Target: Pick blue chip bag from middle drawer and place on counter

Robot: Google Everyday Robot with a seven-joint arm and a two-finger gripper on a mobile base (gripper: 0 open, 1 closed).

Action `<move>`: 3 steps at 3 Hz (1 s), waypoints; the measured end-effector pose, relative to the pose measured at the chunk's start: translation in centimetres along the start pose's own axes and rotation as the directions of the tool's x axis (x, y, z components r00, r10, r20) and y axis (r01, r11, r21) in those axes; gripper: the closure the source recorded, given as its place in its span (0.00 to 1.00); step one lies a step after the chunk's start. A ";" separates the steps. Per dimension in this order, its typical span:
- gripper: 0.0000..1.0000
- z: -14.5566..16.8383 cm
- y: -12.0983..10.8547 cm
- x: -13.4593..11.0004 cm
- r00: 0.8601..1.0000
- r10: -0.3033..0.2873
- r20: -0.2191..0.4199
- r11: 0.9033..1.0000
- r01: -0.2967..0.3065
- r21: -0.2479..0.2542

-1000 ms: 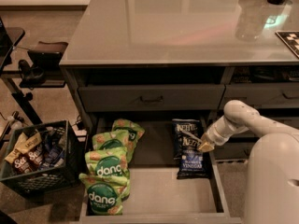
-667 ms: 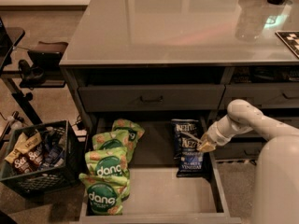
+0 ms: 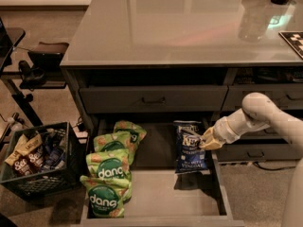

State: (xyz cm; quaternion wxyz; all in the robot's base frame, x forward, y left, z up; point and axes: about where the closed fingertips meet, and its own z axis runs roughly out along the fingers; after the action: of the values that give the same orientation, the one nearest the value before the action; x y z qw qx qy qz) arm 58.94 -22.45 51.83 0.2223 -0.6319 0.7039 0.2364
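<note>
The blue chip bag [image 3: 189,150], dark navy with white lettering and pale blue "vinegar" text, hangs from my gripper over the right side of the open middle drawer [image 3: 165,193]. My gripper [image 3: 204,141] reaches in from the right and holds the bag's upper right edge, raised over the drawer. Two blue bags show, one mostly hidden behind the other. The counter [image 3: 180,27], a glossy pale grey-green top, spans the upper half of the view above the drawers.
Several green "dang" bags [image 3: 109,174] are piled on the drawer's left side. A shut drawer [image 3: 154,98] sits just above the open one. Narrower drawers [image 3: 258,152] stand behind my arm. A black crate of snacks [image 3: 38,160] sits on the floor at left.
My gripper stays at the bag's right edge and has lifted the bag. The arm's lower bulk at the bottom right has drawn back toward the right.
</note>
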 end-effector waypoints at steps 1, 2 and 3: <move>1.00 -2.3 0.5 -1.8 0.993 -0.026 0.114 0.999 0.030 -0.031; 1.00 -4.3 0.2 -2.5 0.968 0.017 0.252 0.997 0.002 -0.077; 1.00 -5.8 -0.3 -3.1 0.942 0.083 0.325 0.994 -0.054 -0.095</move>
State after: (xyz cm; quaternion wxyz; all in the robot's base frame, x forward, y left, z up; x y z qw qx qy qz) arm 59.43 -23.63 58.25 0.3011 -0.5677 0.6679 0.3755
